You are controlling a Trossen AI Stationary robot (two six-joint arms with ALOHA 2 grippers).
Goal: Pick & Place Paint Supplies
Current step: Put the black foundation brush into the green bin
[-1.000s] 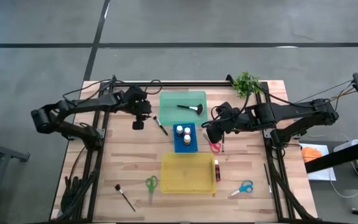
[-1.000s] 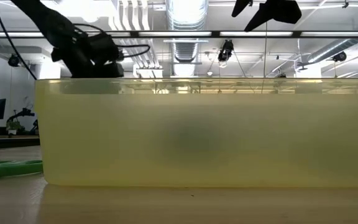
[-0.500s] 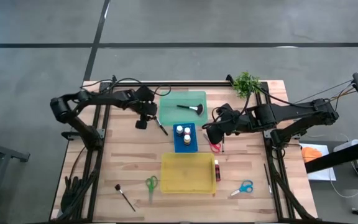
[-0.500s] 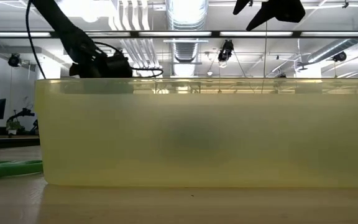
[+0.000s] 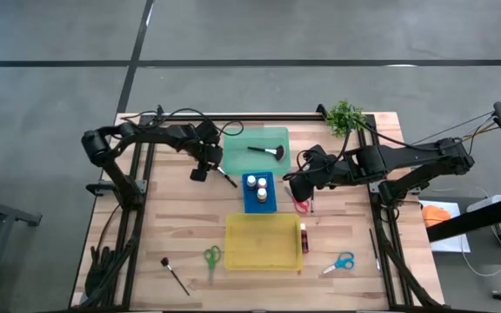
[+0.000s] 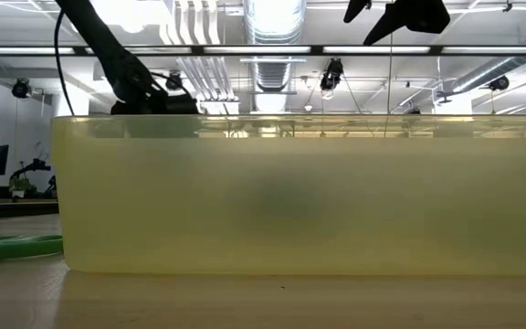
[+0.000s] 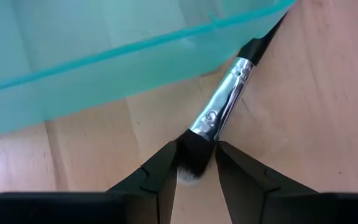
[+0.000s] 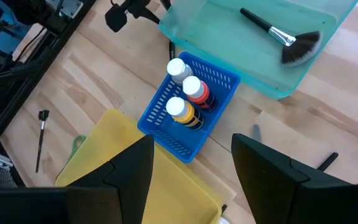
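Observation:
A thin black-handled brush with a silver ferrule lies on the table by the green tray's near left corner. My left gripper is down at the brush's bristle end and part open around it. My right gripper hangs open and empty above the table, right of the blue basket, with red-handled scissors on the table beneath it. The basket holds three white-capped paint bottles. A fan brush lies in the green tray. My left gripper has the brush's dark bristle head between its two fingertips, one on each side. The fingers slant down from the table's left, and the brush runs on away from them. The brush lies flat on the table, its handle passing behind the tray's corner.
A yellow tray stands near the front and fills the low view. A paint bottle, blue scissors, green scissors and a small brush lie around it. A plant stands at the far right corner.
My left gripper has gone down, to the brush beside the green tray. The brush has stayed where it was.

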